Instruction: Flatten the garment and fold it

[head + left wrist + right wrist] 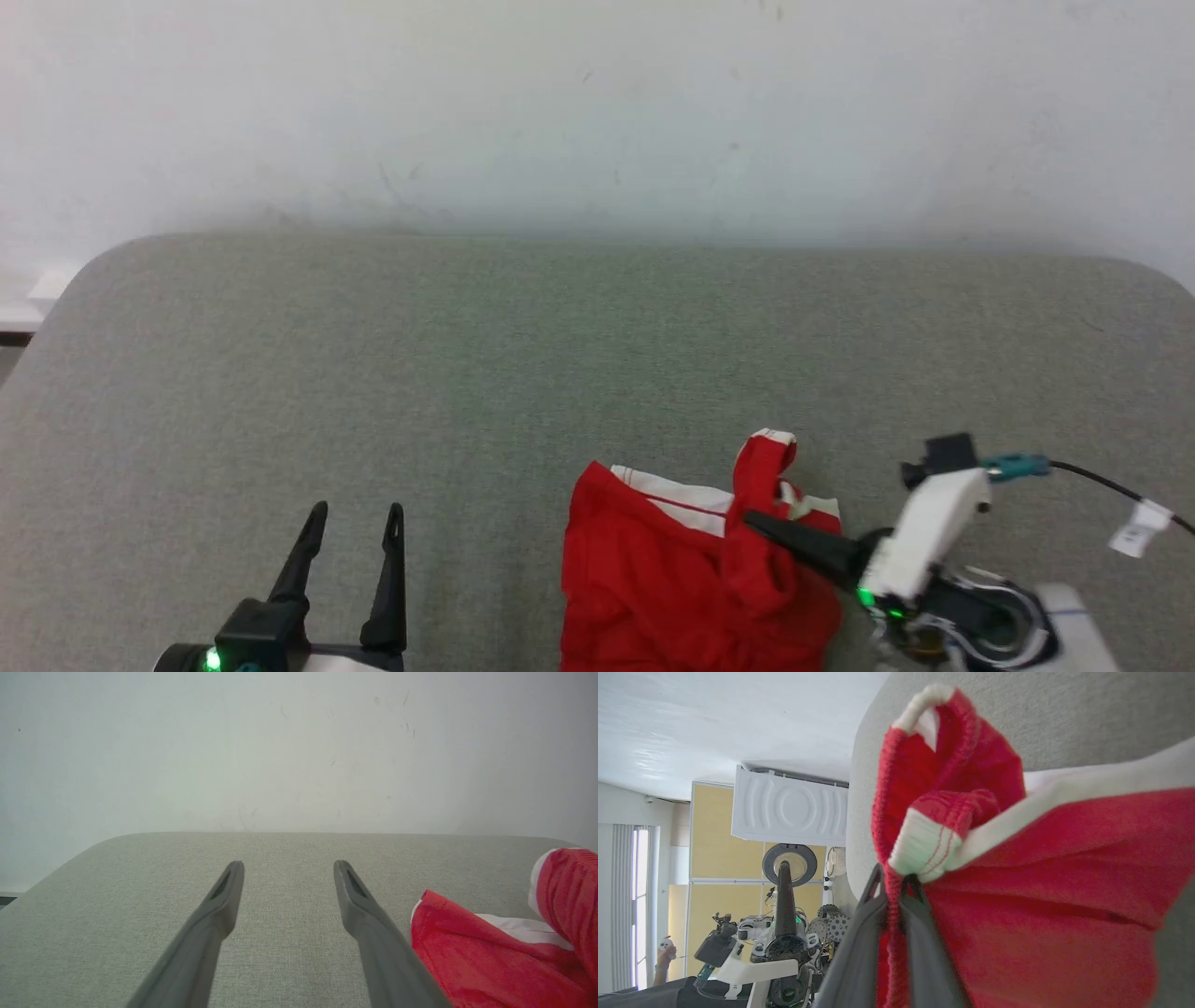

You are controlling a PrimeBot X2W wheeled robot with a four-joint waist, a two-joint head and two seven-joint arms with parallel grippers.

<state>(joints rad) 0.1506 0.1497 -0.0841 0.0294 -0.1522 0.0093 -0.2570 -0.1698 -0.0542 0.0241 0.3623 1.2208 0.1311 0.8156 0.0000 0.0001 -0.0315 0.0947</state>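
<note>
Your right gripper (750,519) pinches a thin ridge of the bright red, white-banded sports-fabric garment (653,588) between its two dark fingers. The garment lies crumpled at the near right of the grey fabric-covered tabletop (523,355). Your left gripper (358,511) hovers to its left, fingers spread wide and empty. If you pull on this bunched fold, the thin cloth may slip free or drag into a tighter heap. You have one garment and two grippers.

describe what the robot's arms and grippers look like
Both have long, tapering dark jaws. The left gripper has a black base with a green light. The right gripper has a white wrist housing, a teal plug and a tagged black cable.
</note>
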